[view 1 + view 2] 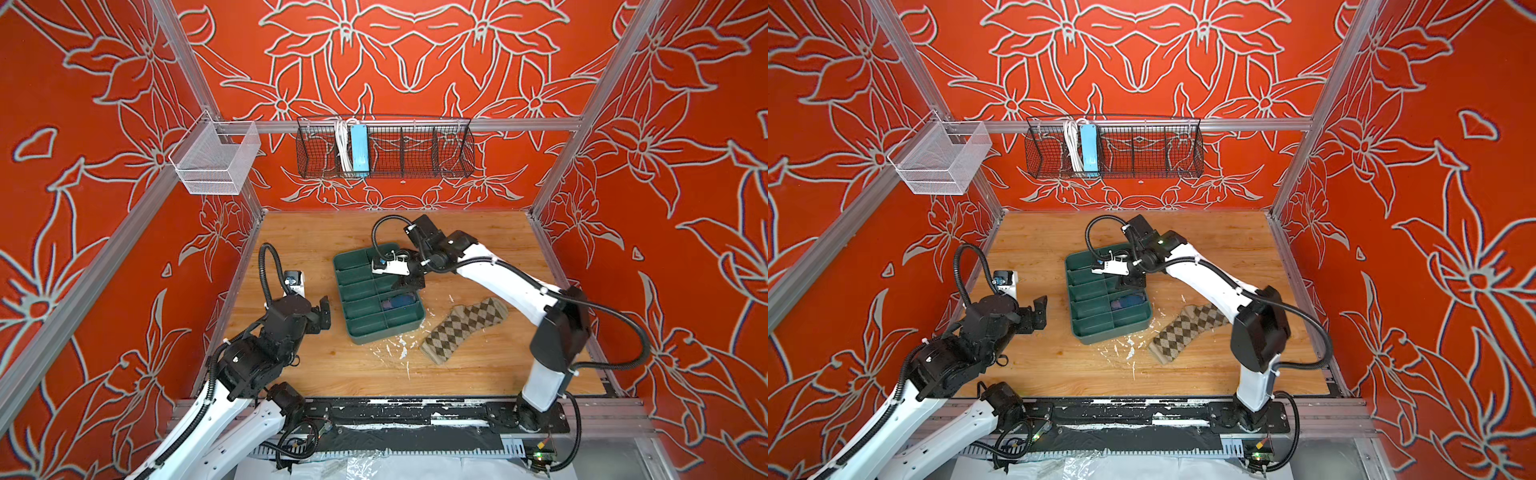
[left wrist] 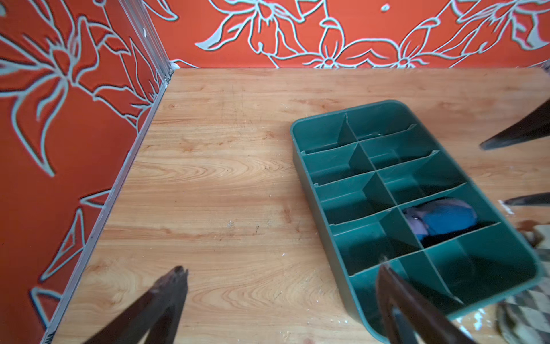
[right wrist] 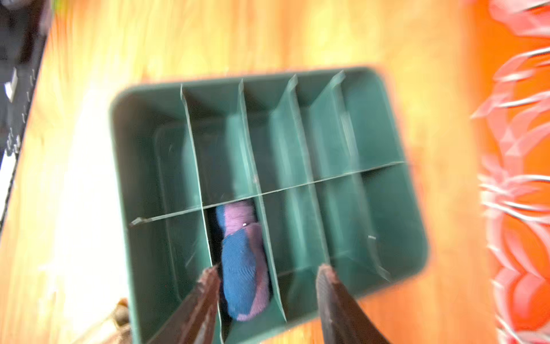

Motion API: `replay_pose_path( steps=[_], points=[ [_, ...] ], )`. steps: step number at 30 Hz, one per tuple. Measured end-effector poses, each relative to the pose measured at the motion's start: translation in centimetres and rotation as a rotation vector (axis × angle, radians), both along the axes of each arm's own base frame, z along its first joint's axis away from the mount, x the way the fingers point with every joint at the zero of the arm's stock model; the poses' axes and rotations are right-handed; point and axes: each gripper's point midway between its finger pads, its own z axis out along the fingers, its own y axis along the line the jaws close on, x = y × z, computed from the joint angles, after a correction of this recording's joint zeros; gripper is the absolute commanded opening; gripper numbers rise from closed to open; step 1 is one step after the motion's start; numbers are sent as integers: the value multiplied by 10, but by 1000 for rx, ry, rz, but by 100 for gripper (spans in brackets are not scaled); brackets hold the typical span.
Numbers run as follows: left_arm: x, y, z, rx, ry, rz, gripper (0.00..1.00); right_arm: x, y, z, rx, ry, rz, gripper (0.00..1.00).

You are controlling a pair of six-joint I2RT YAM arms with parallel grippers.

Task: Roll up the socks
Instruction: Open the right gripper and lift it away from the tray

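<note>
Right now your left end effector (image 2: pixel 282 266) is spread about as wide as it goes and holds nothing. In both top views it hangs over the bare tabletop (image 1: pixel 311 249), to the left of the green tray (image 1: pixel 388 332) and not touching it.

Your right end effector (image 3: pixel 268 269) is reaching over the right side of the tray, its jaws partly apart with nothing gripped between them. The right wrist view is blurred. Even so, you can see one fingertip (image 3: pixel 212 272) close beside the purple sock (image 3: pixel 242 262) and the other out over the neighbouring compartment.

That purple sock is already a tight bundle, purple with dark blue. It sits in the tray's right-hand column, in the second compartment from the near end (image 1: pixel 399 302). You cannot make out its cuff from any view.

The argyle sock (image 1: pixel 461 328) lies flat and unrolled on the tabletop. It is just right of the tray's near corner, lying at a slant with one end under your right arm.
</note>
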Motion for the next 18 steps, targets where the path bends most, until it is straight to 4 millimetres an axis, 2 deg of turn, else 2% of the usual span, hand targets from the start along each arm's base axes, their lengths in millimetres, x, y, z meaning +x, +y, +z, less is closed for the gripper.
replay_pose_path(
  steps=[3,6,9,11,14,18],
  points=[
    [-3,-10,17,-56,-17,-57,97,1,-15,41,158,-13,-142,64],
    [-11,-26,28,-155,-43,-143,97,15,-42,81,369,61,-369,63],
    [-19,-38,35,-307,-80,-181,97,25,-75,107,582,199,-587,49],
    [-21,-47,34,-399,-89,-202,98,26,-98,112,702,300,-711,42],
    [-18,-56,22,-519,-57,-178,97,14,-117,102,787,418,-825,38],
    [-15,-61,2,-650,36,-87,91,0,-130,88,776,475,-922,41]
  ],
)
